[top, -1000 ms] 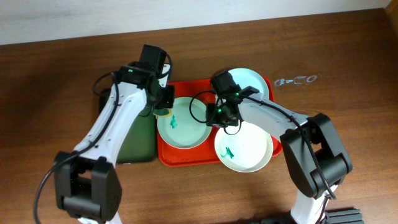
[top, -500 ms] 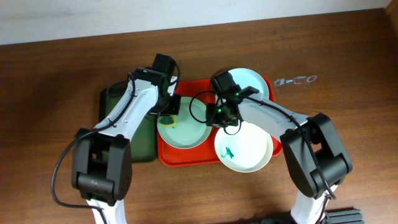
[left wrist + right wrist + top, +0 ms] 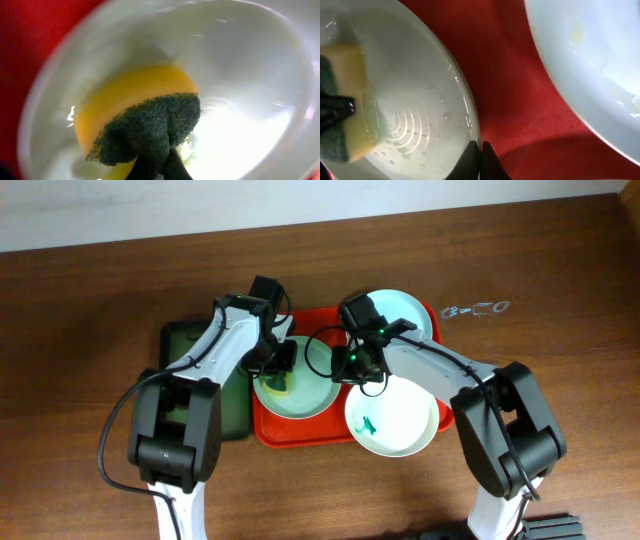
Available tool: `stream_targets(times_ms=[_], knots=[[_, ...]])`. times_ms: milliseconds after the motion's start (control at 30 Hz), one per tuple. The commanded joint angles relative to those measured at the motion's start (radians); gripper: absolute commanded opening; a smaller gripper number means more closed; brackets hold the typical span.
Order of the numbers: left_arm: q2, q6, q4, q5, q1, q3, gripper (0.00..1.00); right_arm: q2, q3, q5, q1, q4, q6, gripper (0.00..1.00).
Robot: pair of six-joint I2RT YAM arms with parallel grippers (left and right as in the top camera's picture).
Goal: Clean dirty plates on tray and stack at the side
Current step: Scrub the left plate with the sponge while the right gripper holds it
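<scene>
Your left gripper (image 3: 157, 169) is clamped narrow on the sponge (image 3: 137, 120), green scouring side toward the wrist and yellow side pressed into the left plate (image 3: 308, 398). That plate lies flat on the left part of the tray (image 3: 268, 432). Your right gripper (image 3: 481, 159) is pinched onto the same plate's right rim, bracing it.

Work the sponge in small circles from the centre of the bowl out to the wall, with steady downward pressure so the yellow face stays flat rather than riding on one corner. Let the right gripper take the sideways push. If the rim slips out of it, the plate will likely skate across the wet red plastic. The bowl looks wet and glossy. Whether any green smear is left under the sponge you cannot tell from here, so lift it clear and check before calling this plate done.

Mind your neighbours. The back plate (image 3: 408, 308) sits just behind the right wrist, and the front plate (image 3: 405, 425), with its teal smear (image 3: 370, 423), overhangs the tray's front edge toward the table (image 3: 90, 300). The green tray (image 3: 182, 340) lies just left, ready for the sponge.
</scene>
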Motion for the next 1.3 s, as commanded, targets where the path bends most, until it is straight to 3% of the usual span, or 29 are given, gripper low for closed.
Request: stream_targets(times_ms=[0,100,233,333,400,433,533,567,600,700,833,1267], knots=[[0.032,0.037,-0.002,0.232,-0.006,0.024,0.0,-0.018,-0.002,-0.016,0.01,0.006,0.004,0.04],[0.002,0.036,-0.015,0.217,0.007,0.09,0.0,-0.018,-0.002,-0.016,0.01,0.003,0.004,0.04],[-0.034,0.018,-0.058,-0.001,0.023,0.161,0.0,-0.018,-0.002,-0.016,0.01,-0.001,0.004,0.04],[-0.033,0.018,-0.061,-0.057,0.016,0.139,0.0,-0.018,-0.002,-0.016,0.01,0.0,0.004,0.05],[-0.033,0.017,-0.042,-0.065,0.016,0.116,0.0,-0.018,-0.002,-0.008,0.01,0.003,0.004,0.41],[-0.033,0.017,-0.035,-0.078,0.016,0.108,0.0,-0.018,-0.002,0.004,0.01,0.007,0.004,0.44],[-0.033,0.018,-0.028,-0.079,0.016,0.09,0.0,-0.017,-0.002,0.062,0.01,0.007,0.004,0.43],[-0.033,0.018,-0.029,-0.079,0.016,0.084,0.0,-0.017,-0.002,0.068,0.01,0.007,0.004,0.39],[-0.033,0.018,-0.029,-0.079,0.016,0.078,0.0,-0.017,-0.002,0.068,0.01,0.007,0.004,0.29],[-0.033,0.018,-0.028,-0.079,0.016,0.078,0.0,-0.017,-0.002,0.067,0.01,0.007,0.005,0.26],[-0.033,0.018,-0.028,-0.079,0.016,0.078,0.0,-0.017,-0.003,0.066,0.01,0.008,0.005,0.06],[-0.03,0.01,0.0,-0.085,0.016,0.027,0.0,-0.017,-0.045,0.01,0.01,0.074,0.005,0.04]])
